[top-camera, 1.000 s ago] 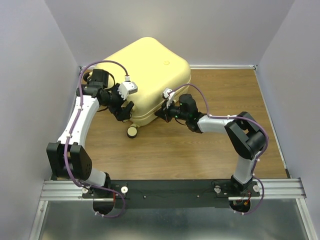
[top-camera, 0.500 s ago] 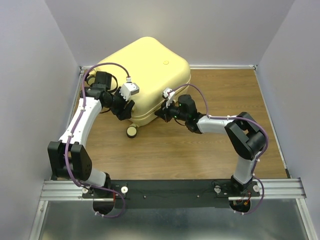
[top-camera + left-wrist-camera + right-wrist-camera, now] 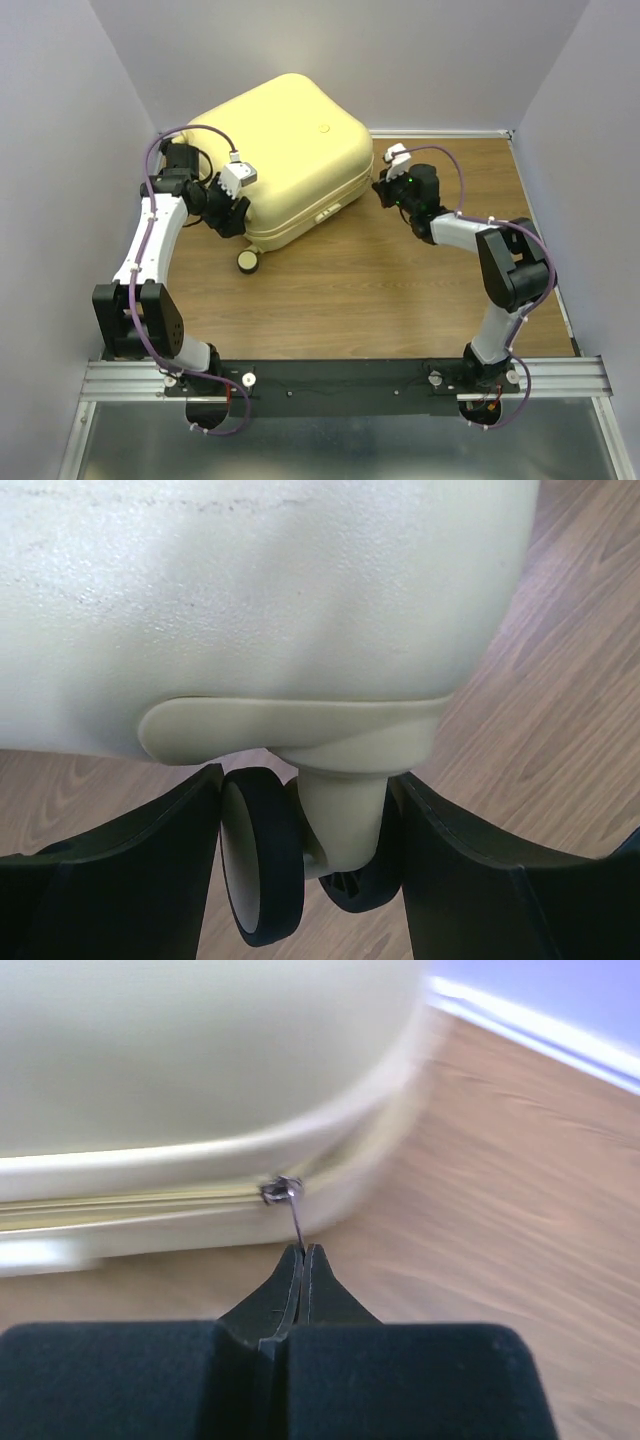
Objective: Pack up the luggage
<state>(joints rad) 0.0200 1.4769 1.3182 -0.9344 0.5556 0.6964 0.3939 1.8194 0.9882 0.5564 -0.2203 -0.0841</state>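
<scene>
Since a second ago: right gripper (image 3: 384, 188) has slid along the seam from the front side of the luggage (image 3: 290, 140) to its right-hand corner. The luggage has swung round and shifted left, with the left gripper (image 3: 228, 214) moving left with it.

Now, near to far:
- Bare wooden table (image 3: 400, 290) in front of both arms.
- A free wheel (image 3: 245, 260) sticks out at the near corner of the luggage, resting on the wood.
- Left gripper (image 3: 305, 780) is at the near-left corner. Jaws straddle a caster (image 3: 340, 820) under the shell, and the fingers (image 3: 150, 850) press against its black wheels on both sides, so it is grasped.
- Right gripper (image 3: 302, 1252): jaws pinched tight on the thin zipper pull (image 3: 296, 1225). The pull hangs from the slider on the zipper seam (image 3: 130, 1205), just where it rounds the corner.
- Luggage lies closed at the back-left of the table, its far-left corner tucked against the walls (image 3: 450, 60). Pale-yellow shell faces up.
</scene>
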